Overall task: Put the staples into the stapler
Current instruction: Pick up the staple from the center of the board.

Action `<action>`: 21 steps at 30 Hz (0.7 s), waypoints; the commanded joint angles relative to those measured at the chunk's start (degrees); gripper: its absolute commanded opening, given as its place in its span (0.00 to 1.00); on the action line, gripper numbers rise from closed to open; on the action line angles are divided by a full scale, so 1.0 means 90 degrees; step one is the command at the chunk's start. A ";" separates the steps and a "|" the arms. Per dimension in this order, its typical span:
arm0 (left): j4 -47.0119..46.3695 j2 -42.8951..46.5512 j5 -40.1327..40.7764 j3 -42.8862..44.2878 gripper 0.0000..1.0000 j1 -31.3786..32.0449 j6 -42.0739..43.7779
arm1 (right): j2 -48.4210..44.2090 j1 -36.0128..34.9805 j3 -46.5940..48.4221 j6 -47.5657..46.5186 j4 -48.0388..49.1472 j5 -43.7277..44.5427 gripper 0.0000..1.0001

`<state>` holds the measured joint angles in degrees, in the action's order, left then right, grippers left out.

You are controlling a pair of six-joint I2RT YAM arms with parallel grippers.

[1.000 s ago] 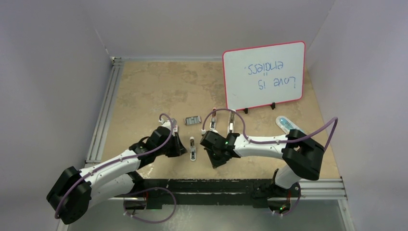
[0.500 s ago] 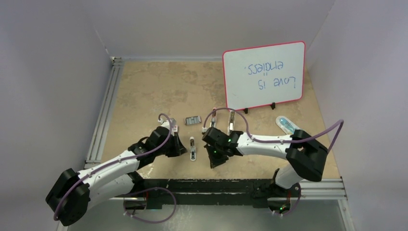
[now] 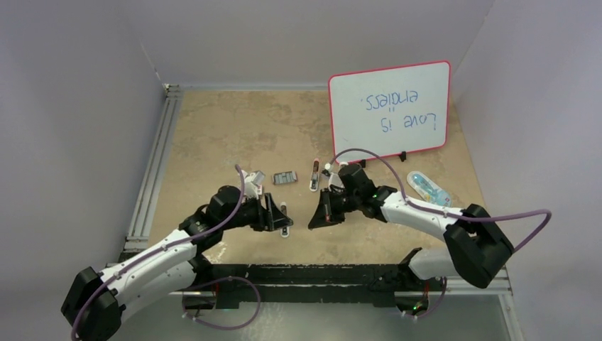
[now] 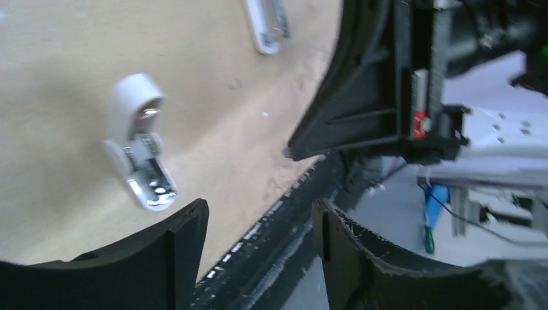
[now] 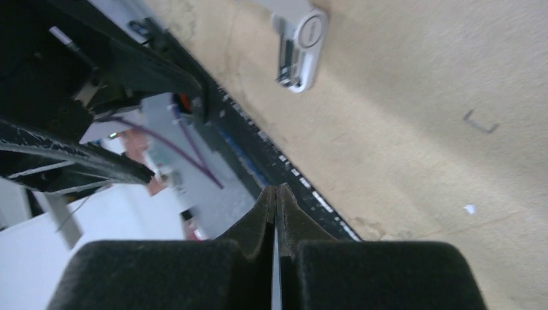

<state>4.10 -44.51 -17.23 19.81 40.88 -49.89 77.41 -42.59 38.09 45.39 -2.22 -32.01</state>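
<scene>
A small white stapler [image 3: 285, 222] lies flat on the tan table, its shiny metal channel [image 4: 150, 181] showing; it also appears in the right wrist view [image 5: 298, 48]. The staples [image 3: 285, 177] sit farther back in a little grey tray, untouched. My left gripper [image 3: 277, 213] hovers over the stapler, open with nothing between its fingers [image 4: 184, 239]. My right gripper [image 3: 313, 222] is just right of the stapler, shut and holding nothing [image 5: 276, 191]. The two grippers face each other, neither touching the stapler.
Two more slim stapler-like pieces [image 3: 314, 175] lie behind the right gripper. A pink-framed whiteboard [image 3: 389, 110] stands at the back right, with a blue-white packet [image 3: 428, 188] beside it. A small pale object [image 3: 257, 177] lies left of the tray. A black rail [image 3: 319, 273] edges the front.
My left gripper has opened and turned towards the stapler. The right arm has stretched out and swung back, its gripper staying shut. The stapler has stayed put.
</scene>
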 commanded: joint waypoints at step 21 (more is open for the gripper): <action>-0.6458 -0.2297 -0.3702 -0.0533 0.45 -0.0002 -0.2292 | -0.1477 0.0382 -0.1254 0.2338 0.3639 -0.2703 0.00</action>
<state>-39.51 -63.24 -44.71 15.73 40.84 -65.69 64.97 -39.53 26.59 65.04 26.81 -54.54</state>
